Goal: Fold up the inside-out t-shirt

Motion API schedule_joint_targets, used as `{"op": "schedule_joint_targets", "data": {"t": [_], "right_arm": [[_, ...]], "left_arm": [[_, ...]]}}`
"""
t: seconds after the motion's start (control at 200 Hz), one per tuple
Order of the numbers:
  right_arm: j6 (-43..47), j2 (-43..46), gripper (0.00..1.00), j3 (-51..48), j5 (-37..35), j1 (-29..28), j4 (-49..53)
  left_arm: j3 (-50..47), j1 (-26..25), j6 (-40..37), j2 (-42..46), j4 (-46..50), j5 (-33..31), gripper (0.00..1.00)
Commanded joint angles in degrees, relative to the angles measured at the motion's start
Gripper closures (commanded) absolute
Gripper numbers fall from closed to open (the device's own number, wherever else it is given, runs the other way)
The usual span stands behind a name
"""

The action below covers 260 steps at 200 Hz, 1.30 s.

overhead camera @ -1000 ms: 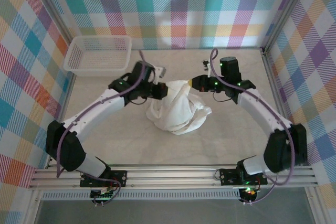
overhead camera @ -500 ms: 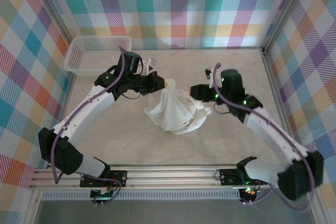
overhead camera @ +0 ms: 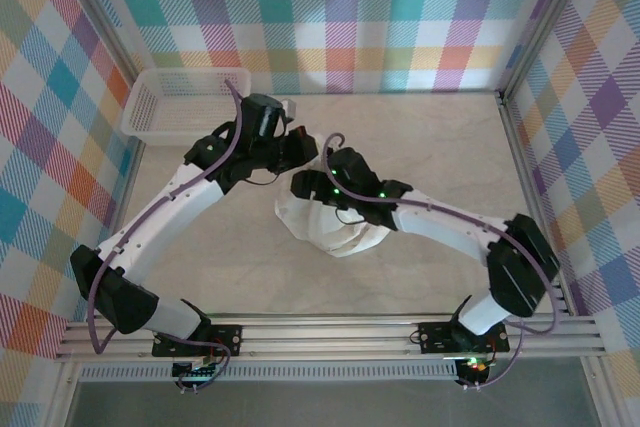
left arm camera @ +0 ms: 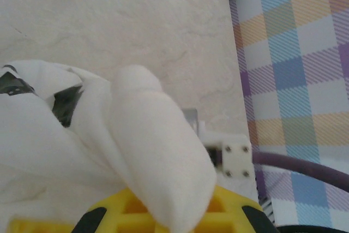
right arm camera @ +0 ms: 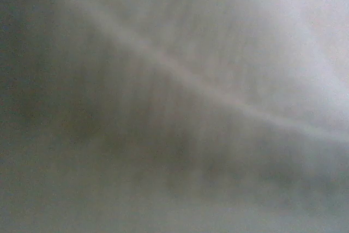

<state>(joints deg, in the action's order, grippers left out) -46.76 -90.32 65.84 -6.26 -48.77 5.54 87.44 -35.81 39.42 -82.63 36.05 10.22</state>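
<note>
The inside-out t-shirt [overhead camera: 345, 232] is a bunched white heap in the middle of the table, with one part drawn up to the left. My left gripper [overhead camera: 305, 152] is shut on that raised fabric. In the left wrist view a thick white fold [left arm camera: 147, 135] comes out over the yellow fingers [left arm camera: 234, 211]. My right gripper [overhead camera: 300, 187] reaches across the heap from the right and is buried in its upper left side, just below the left gripper. The right wrist view is a grey blur of cloth [right arm camera: 174, 102] pressed close to the lens, so its jaws are hidden.
A white mesh basket [overhead camera: 185, 102] stands at the back left, close behind the left arm. Plaid walls close in the table on three sides. An aluminium rail [overhead camera: 330, 332] with the arm bases runs along the near edge.
The right gripper let go of the shirt's top and swung left across the heap into its upper left side. The left gripper rose straight up, still holding fabric.
</note>
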Motion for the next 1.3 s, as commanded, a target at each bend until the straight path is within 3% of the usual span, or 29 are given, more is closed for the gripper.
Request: {"op": "schedule_joint_targets", "data": {"t": [0.0,0.06,0.085,0.14,0.255,0.305,0.35,0.405,0.51,0.615,0.71,0.77,0.825,0.89,1.055,1.17,1.295], "right_arm": [[3.2,-2.2,0.43,4.5,-9.8,0.9,4.7],[6.3,-1.8,0.88,3.9,-7.7,2.3,5.6],[8.0,-1.0,1.0,3.1,-4.6,3.2,4.9],[14.1,1.8,1.0,-0.1,6.8,5.2,-0.1],[19.3,7.5,1.0,-6.9,43.5,11.1,-11.8],[19.0,9.0,1.0,-7.6,53.1,13.1,-12.3],[19.7,10.1,1.0,-7.5,57.3,14.3,-10.7],[20.9,11.3,1.0,-7.4,58.8,15.7,-8.4],[21.0,13.2,1.0,-8.2,59.0,18.4,-7.7],[20.4,14.1,1.0,-8.8,60.1,20.9,-8.3],[21.3,13.7,1.0,-7.8,61.1,22.8,-5.8],[21.7,12.8,1.0,-6.9,62.7,23.8,-4.8],[21.8,11.8,1.0,-6.1,64.2,24.2,-4.2],[22.1,10.7,0.99,-5.1,65.7,24.3,-3.4],[20.7,9.1,0.98,-3.3,66.2,24.3,-2.8],[19.7,9.3,0.98,-3.4,65.5,24.3,-2.9],[19.3,9.3,0.98,-3.6,64.6,24.3,-1.6]], "left_arm": [[2.8,-0.7,1.3,2.0,0.4,-4.2,1.0],[3.3,-0.4,-0.2,2.7,2.5,-7.2,1.0],[3.7,0.1,-1.0,3.0,3.8,-8.7,1.0],[4.6,2.6,-2.7,2.7,6.9,-10.9,1.0],[6.2,10.4,-9.5,-1.0,8.4,-8.9,1.0],[5.8,12.1,-14.3,-3.2,6.4,-7.8,1.0],[5.5,13.1,-17.1,-5.1,4.8,-6.1,1.0],[4.7,14.3,-18.3,-7.2,2.8,-2.0,1.0],[3.0,15.7,-18.3,-7.8,1.5,0.4,0.79],[-3.3,16.0,-21.0,-0.5,-1.7,1.3,0.66],[-11.4,16.0,-21.4,7.9,-5.8,9.5,0.56],[-16.0,16.0,-21.3,12.1,-7.4,18.5,0.55],[-19.8,15.7,-22.2,14.3,-9.3,27.8,0.53],[-22.2,14.7,-22.5,14.9,-9.3,32.5,0.5],[-22.0,9.9,-25.6,11.1,-8.6,32.4,0.46],[-18.6,6.3,-27.1,6.0,-11.3,35.9,0.44],[-14.8,2.4,-30.3,1.9,-10.3,33.0,0.43]]}}
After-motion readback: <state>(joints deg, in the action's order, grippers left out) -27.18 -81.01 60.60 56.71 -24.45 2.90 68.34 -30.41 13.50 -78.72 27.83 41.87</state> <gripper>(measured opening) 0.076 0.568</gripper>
